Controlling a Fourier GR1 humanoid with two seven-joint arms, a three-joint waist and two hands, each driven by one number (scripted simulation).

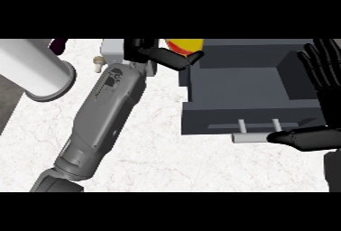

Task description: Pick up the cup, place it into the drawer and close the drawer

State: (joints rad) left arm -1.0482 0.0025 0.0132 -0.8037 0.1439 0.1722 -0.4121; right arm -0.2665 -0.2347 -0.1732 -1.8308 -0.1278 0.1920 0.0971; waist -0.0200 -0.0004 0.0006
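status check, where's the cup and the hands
Left robot hand shut on cup, at the drawer's far-left corner. Right robot hand open by drawer handle. Drawer open.

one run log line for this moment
left robot hand: shut on cup, beside drawer | drawer: open | right robot hand: open, at drawer's right side

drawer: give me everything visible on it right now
The drawer is a dark grey box, matte, pulled open at the view's right on the marble counter. Its inside shows nothing in it. The front panel carries a pale bar handle on two posts. The right hand stands open along its right side, thumb close to the handle's end; whether it touches I cannot tell. The left hand holds a yellow and red cup at the back left corner.
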